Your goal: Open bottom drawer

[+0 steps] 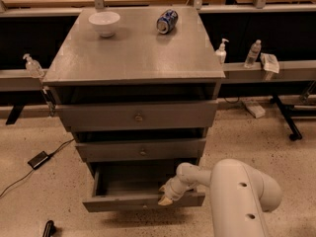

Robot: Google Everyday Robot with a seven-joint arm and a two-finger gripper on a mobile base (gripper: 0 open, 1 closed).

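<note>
The grey cabinet point(133, 53) has three drawers. The bottom drawer point(128, 201) is pulled out, and its inside shows dark and bare. The middle drawer point(140, 150) and the top drawer point(136, 116) stand slightly out. My white arm point(237, 191) reaches in from the lower right. My gripper point(166, 196) is at the right part of the bottom drawer's front edge, its tips pointing down and left over the rim.
A white bowl point(104, 22) and a blue can point(167, 20) lying on its side are on the cabinet top. Bottles point(221, 51) stand on the rail at the right, another point(31, 65) at the left. A black adapter point(38, 159) and cable lie on the floor at the left.
</note>
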